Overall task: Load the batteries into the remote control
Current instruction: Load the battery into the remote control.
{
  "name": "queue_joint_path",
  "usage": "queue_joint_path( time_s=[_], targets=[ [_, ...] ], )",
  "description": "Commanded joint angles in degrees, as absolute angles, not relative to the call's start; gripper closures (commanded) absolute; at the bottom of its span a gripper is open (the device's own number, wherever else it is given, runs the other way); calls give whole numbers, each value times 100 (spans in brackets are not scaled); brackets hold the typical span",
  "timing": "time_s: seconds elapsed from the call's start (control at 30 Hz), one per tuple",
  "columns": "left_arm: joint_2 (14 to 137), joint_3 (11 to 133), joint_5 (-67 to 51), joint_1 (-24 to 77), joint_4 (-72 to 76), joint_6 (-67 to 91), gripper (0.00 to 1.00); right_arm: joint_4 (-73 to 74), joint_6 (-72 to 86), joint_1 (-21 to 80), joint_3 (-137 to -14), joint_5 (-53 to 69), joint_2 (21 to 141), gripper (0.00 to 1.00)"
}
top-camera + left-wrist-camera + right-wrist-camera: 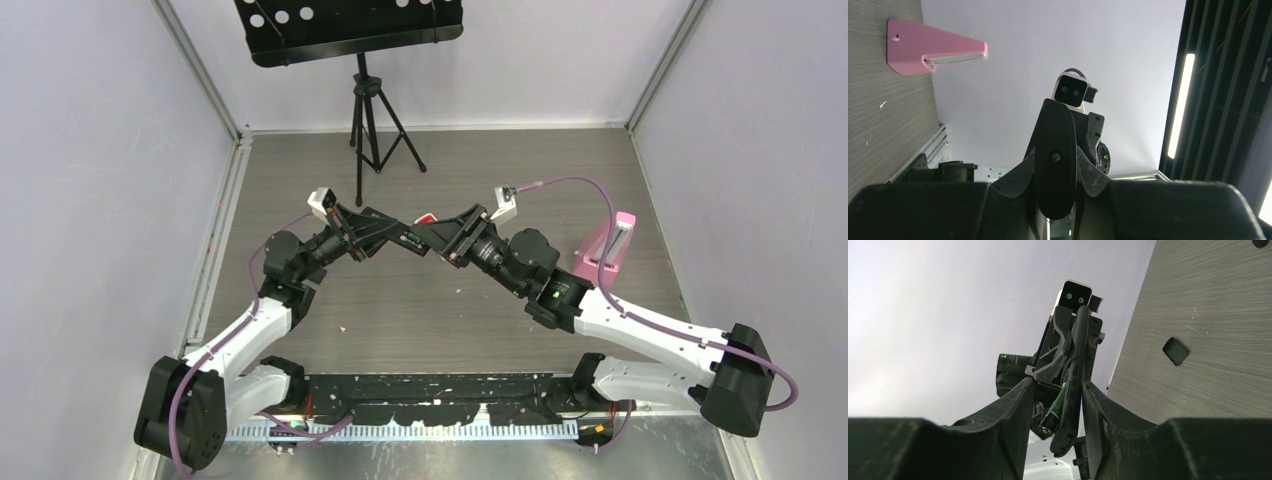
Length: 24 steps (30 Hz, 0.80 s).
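My left gripper [403, 237] [1055, 172] is shut on a black oval remote control [421, 240] [1055, 140] and holds it in the air above the middle of the table. In the right wrist view the remote [1077, 365] stands edge-on, and a green battery [1061, 402] leans half out of its open compartment. My right gripper [441, 241] [1058, 386] is open around them. Its right finger lies against the remote's edge, and a gap stays between its left finger and the battery. The other batteries are out of view.
A pink wedge-shaped object [608, 248] [923, 47] lies on the table at the right. A small black rounded-square piece [1175, 351] lies on the table. A small red thing [427, 218] shows just behind the grippers. A black music stand on a tripod [372, 110] stands at the back.
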<state>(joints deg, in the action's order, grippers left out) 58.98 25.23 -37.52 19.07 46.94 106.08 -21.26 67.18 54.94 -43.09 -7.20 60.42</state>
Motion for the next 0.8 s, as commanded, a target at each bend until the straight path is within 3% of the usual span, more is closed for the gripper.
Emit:
queue_joint_path(
  time_s=[0.0,0.13,0.3,0.53,0.77],
  targets=[
    [5823,2496,-3665,1927,4753,10531,100,-2560,6621,5546,-4477,-291,6110,55],
    [5674,2517,-3648,1925,4414,10472,100,-2589,6655,5546,-4421,-176,6136,46],
    [5562,2557,-3639,1925,4176,10381,100,-2645,6710,5546,-4302,-229,6038,45],
    [5583,2570,-3660,1925,4191,10358,100,-2654,6785,5546,-4235,-308,5984,61],
    [5710,2763,-4056,1925,4519,10162,100,-2826,6951,5546,-4214,-332,6098,63]
  ],
)
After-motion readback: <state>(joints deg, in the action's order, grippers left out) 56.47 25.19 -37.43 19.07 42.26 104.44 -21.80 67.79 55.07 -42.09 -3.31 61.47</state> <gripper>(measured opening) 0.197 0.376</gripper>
